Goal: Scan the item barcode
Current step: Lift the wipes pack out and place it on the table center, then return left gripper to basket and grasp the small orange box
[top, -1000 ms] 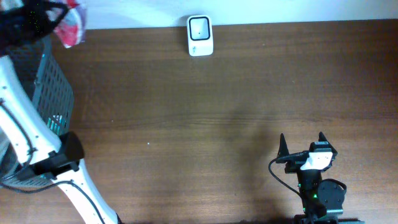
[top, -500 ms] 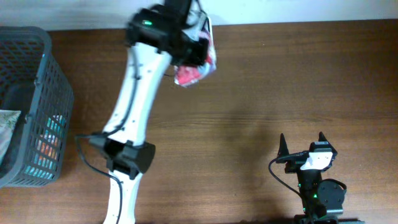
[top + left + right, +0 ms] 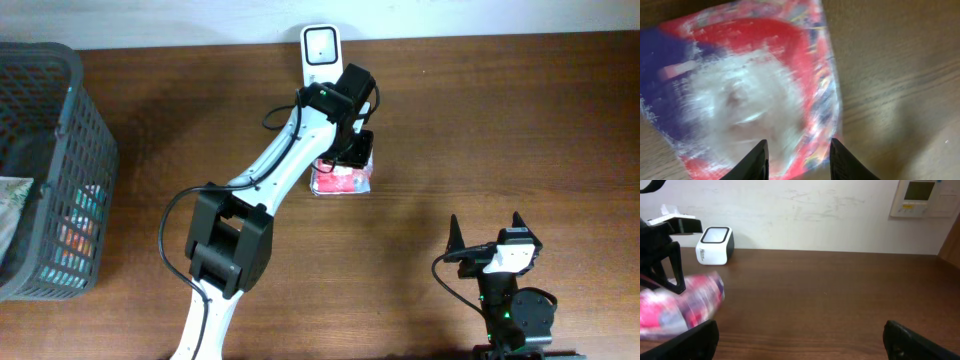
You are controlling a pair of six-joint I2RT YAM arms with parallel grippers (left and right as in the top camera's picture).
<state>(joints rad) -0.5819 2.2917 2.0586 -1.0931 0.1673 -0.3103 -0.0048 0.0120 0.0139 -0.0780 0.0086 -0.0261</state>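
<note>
White tubular left arm [image 3: 275, 160]: black joint housings, looped black cable, green indicator light. Black right arm [image 3: 512, 310]: green light, white block, black cable; right gripper [image 3: 485, 225], black pointed fingers [image 3: 454, 236].

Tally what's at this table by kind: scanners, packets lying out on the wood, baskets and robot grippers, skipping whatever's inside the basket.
Barcode scanner: 1
Red packet: 1
Basket: 1
Grippers: 2, left gripper and right gripper
Total: 5
</note>
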